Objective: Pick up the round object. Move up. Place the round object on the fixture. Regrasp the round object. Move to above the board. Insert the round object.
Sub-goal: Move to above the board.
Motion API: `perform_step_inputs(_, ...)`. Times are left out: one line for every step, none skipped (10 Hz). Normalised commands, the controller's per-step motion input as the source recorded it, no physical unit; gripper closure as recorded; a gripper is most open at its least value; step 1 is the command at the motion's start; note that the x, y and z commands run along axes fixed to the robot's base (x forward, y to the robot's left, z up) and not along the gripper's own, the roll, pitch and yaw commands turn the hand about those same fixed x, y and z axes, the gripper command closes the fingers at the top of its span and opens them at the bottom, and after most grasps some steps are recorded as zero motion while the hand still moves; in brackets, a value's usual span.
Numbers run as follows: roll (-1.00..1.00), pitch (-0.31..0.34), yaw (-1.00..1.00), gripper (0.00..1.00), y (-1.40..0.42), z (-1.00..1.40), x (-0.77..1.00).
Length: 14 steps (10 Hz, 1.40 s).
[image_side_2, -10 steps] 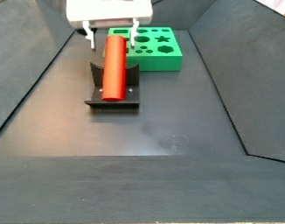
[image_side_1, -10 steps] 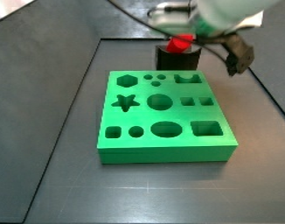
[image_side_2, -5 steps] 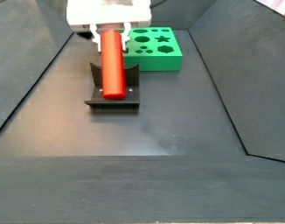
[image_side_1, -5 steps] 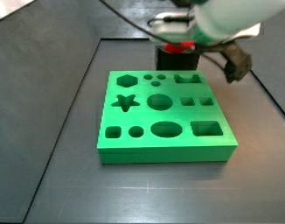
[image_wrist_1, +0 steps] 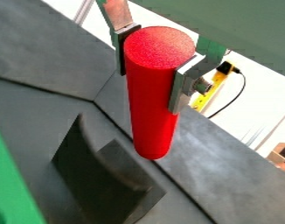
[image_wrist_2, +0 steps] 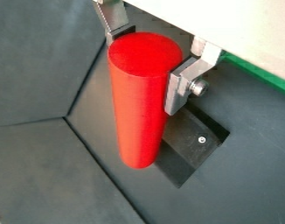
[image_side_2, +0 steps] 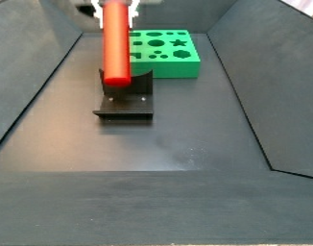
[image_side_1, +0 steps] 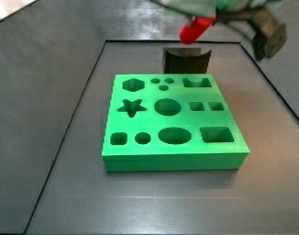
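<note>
the round object [image_side_2: 115,40] has risen off the fixture [image_side_2: 125,96] since a moment ago, so the regrasp looks done and the move to the board [image_side_1: 174,122] comes next. the gripper [image_wrist_1: 156,63] hangs above the fixture, at the board's twelve o'clock, fingers [image_wrist_2: 184,81] clenched on the peg's upper end. its long axis hangs clearly slanted, free end down.

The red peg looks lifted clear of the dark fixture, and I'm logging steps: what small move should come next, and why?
Probably carry it sideways toward the board. The gripper is shut on the round object, fingers clamping its upper end, and in a side view the peg hangs above the fixture, apart from its notch. The board's holes are unfilled.
</note>
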Motion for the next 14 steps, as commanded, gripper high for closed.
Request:
perform_step_inputs(-0.12,0.022,-0.10,1.00,-0.04,1.00,0.00)
perform_step_inputs(-0.10,0.039,-0.09,1.00,-0.04,1.00,-0.01)
perform_step_inputs(-0.08,0.067,-0.06,1.00,-0.03,1.00,-0.02)
perform_step_inputs(-0.06,0.085,-0.05,1.00,-0.03,1.00,-0.02)
perform_step_inputs(-0.06,0.102,-0.03,1.00,-0.03,1.00,-0.02)
perform_step_inputs(-0.05,0.111,0.00,1.00,-0.03,1.00,-0.02)
perform_step_inputs(-0.05,0.122,0.02,1.00,-0.03,1.00,-0.02)
perform_step_inputs(-0.04,0.128,0.03,1.00,-0.03,1.00,-0.01)
perform_step_inputs(-0.04,0.134,0.05,1.00,-0.03,1.00,0.00)
perform_step_inputs(-0.04,0.141,0.07,1.00,-0.03,0.82,0.01)
perform_step_inputs(-0.04,0.139,0.08,1.00,-0.02,0.60,0.01)
perform_step_inputs(-0.04,0.131,0.09,1.00,-0.02,0.50,0.02)
perform_step_inputs(-0.04,0.124,0.10,1.00,-0.02,0.34,0.02)
perform_step_inputs(-1.00,0.027,-0.05,1.00,-1.00,0.09,-0.75)
